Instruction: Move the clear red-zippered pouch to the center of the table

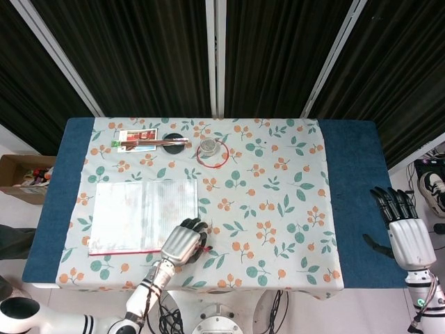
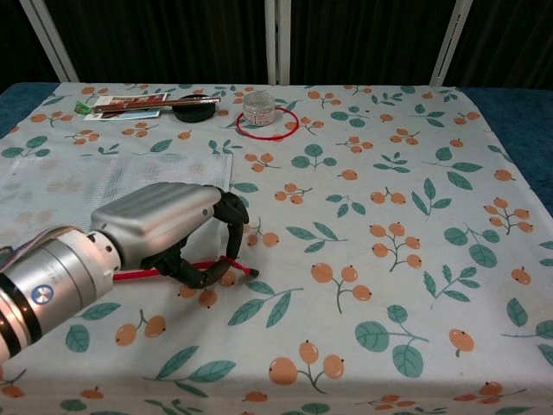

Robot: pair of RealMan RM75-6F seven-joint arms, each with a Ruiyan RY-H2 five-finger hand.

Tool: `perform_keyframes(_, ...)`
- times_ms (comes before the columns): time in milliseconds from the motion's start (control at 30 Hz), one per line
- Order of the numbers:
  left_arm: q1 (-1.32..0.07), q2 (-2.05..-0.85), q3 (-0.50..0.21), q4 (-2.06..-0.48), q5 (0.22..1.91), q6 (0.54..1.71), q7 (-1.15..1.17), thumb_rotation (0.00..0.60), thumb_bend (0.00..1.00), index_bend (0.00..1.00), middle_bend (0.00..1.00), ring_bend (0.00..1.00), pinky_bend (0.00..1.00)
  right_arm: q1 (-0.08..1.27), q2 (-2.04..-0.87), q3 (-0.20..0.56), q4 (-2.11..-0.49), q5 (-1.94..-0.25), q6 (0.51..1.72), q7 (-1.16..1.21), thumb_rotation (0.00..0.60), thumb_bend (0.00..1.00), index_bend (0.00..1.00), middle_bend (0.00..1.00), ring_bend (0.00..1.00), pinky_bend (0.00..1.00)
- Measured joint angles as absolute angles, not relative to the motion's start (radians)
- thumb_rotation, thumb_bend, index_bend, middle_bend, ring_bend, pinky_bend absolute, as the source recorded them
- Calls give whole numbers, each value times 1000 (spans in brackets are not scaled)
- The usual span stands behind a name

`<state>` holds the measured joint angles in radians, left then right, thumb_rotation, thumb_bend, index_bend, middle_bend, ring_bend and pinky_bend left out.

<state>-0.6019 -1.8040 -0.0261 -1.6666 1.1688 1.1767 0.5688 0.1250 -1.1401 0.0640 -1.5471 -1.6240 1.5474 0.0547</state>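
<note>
The clear red-zippered pouch [image 1: 142,214] [image 2: 78,186] lies flat on the left half of the flowered tablecloth, its red zipper edge [image 2: 138,274] toward me. My left hand [image 1: 182,242] [image 2: 164,229] sits at the pouch's near right corner, fingers curled over the zipper end and gripping it. My right hand [image 1: 407,235] hangs off the table's right side with its fingers straight and apart, holding nothing; the chest view does not show it.
A small jar [image 1: 211,148] [image 2: 258,107] stands inside a red ring at the back centre. A card with chopsticks [image 1: 142,141] and a black disc [image 1: 175,144] lie at the back left. A cardboard box [image 1: 21,177] sits on the floor to the left.
</note>
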Motion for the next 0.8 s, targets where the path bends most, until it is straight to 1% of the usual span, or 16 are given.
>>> perform_keyframes(167,-543,-1793,-36,-1655,1322,1315,430,600,426,601,225,128,179,154,-1112,77,-1582,-1645,1535,61,600,88,0,89,0,70)
perform_keyframes(367,-488,-1811,-63,-1603,1448,1481,385,600,428,638,209,121,164,214,-1084,95,-1643,-1682,1490,46,600,88,3,90,0,62)
perform_keyframes(467,-462,-1833,-77,-1566,1504,1557,380,600,427,643,213,120,165,255,-1067,106,-1681,-1703,1450,43,600,88,28,90,0,47)
perform_keyframes(533,-446,-1844,-85,-1552,1527,1592,383,600,426,646,236,130,170,284,-1057,114,-1705,-1712,1419,41,600,92,55,90,0,45)
perform_keyframes(633,-424,-1857,-96,-1537,1554,1636,408,600,425,653,288,172,193,339,-1043,131,-1746,-1721,1355,29,600,99,72,91,0,44)
perform_keyframes(800,-392,-1876,-105,-1517,1597,1702,463,600,426,660,365,249,272,445,-1031,172,-1810,-1706,1220,-15,600,119,98,103,0,45)
